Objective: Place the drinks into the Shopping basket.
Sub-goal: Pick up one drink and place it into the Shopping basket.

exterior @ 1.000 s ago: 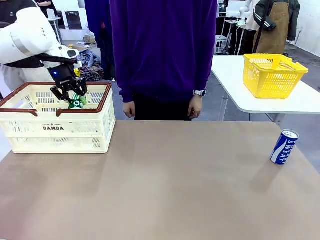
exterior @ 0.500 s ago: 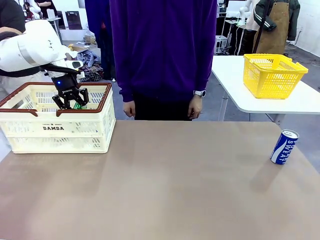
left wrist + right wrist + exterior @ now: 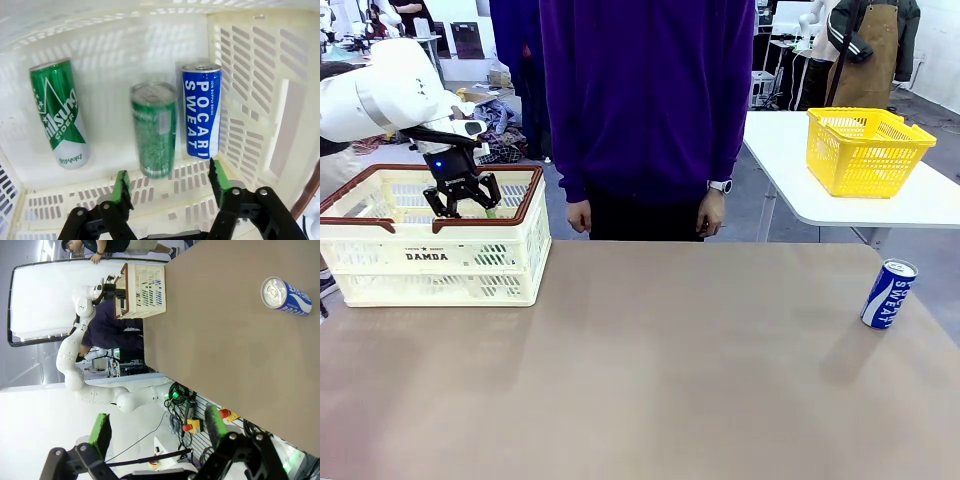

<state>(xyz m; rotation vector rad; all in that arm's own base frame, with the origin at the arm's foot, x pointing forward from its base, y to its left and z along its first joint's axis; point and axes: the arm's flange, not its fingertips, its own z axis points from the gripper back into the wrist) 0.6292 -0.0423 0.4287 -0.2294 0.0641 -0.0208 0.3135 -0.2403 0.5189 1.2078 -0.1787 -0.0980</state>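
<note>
Well, the left gripper (image 3: 463,206) hung over the Shopping basket (image 3: 440,258), with its tips about level with the brown rim. Its fingers (image 3: 121,186) were partway apart and held nothing. Right under them was the middle green can (image 3: 154,131). It looked smeary, so I guessed it was dropping or rolling.

To do this bit well, I thought the arm should keep its fingers apart and go straight up. That way it would not bump the rim or drag the can back out.

Inside the big basket there were three drinks. The side green can (image 3: 60,115), with white letters, was near one wall. The middle green can was next to it, with a gap between them. The inside blue can (image 3: 201,110) was just beside the middle one, close to a slotted wall. The side green can and the inside blue can lay flat.

One more drink, the last blue can (image 3: 889,294), stood on the table (image 3: 650,360), well apart from the basket, on the robot's right. The right gripper (image 3: 157,429) was wide open and empty, so I thought that arm was the better one for it. The yellow basket (image 3: 865,150) sat on another table, and I could not tell if anything was in it.
</note>
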